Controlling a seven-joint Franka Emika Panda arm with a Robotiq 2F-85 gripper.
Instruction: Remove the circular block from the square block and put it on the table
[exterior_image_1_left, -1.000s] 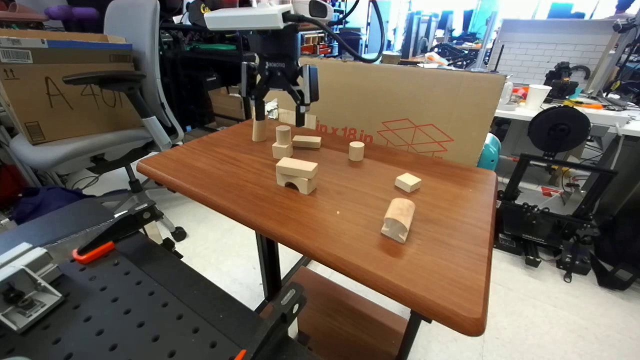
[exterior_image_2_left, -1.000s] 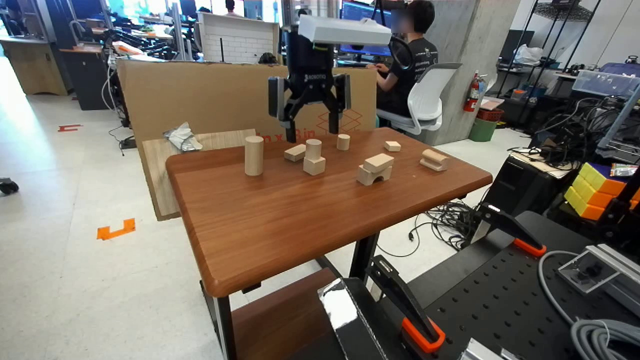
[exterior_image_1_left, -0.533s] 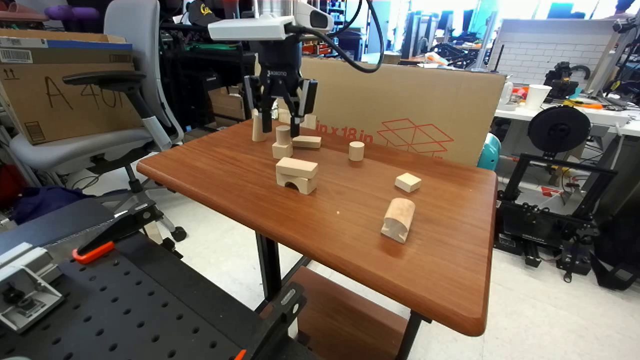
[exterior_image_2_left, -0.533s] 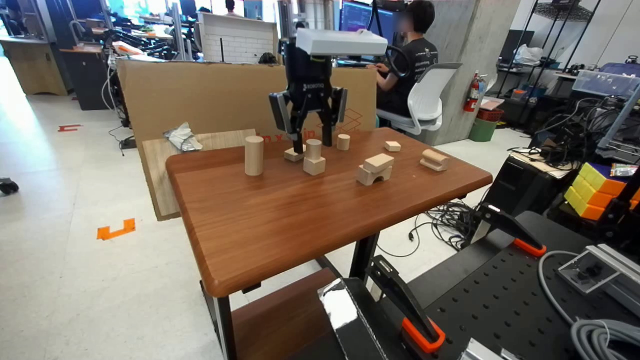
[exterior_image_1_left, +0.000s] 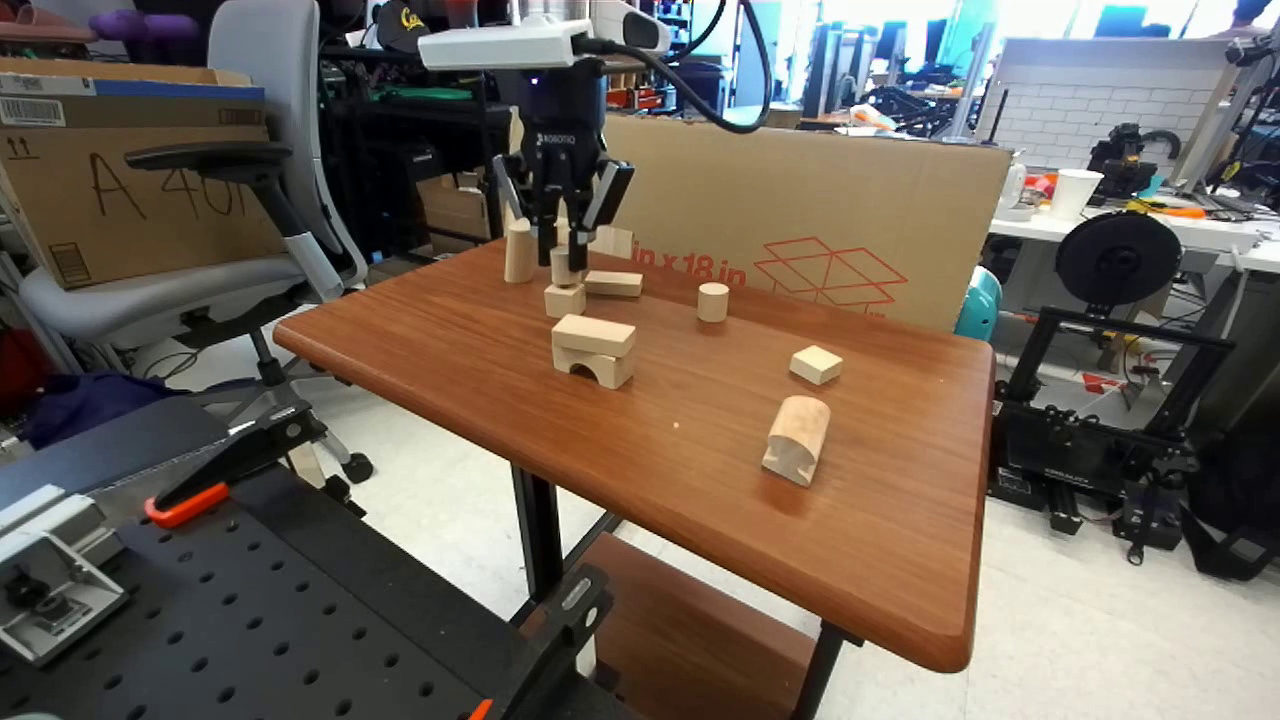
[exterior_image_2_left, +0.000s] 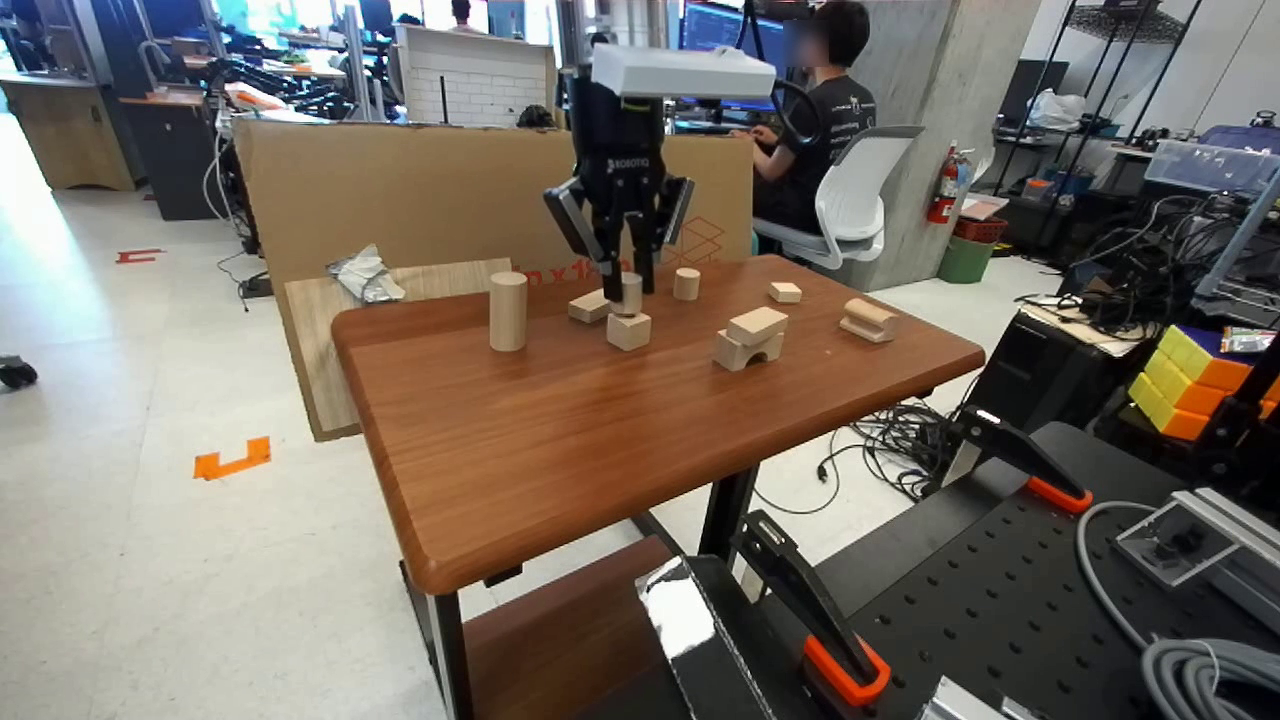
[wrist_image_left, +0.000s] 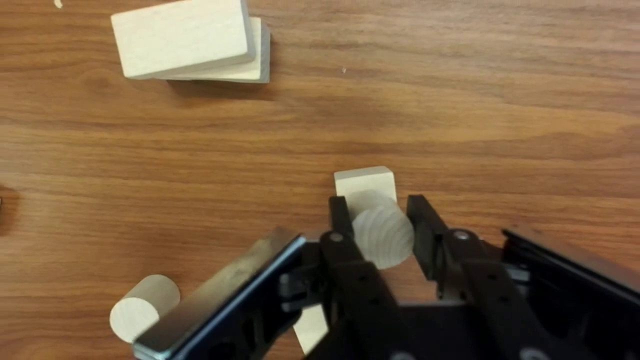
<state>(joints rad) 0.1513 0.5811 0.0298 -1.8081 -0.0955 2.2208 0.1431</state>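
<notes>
Circular block (wrist_image_left: 384, 239) (one, upright) grasped by one hand (exterior_image_2_left: 630, 284), over one square block (exterior_image_2_left: 628, 332).

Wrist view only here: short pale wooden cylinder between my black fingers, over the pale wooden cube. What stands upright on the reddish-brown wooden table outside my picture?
Observer: A tall pale wooden cylinder, left of the cube in both exterior views.
Operator: And under the pale wooden rectangular block at my top left?
Observer: A pale wooden arch-shaped block, its cut-out facing down to the table.
</notes>
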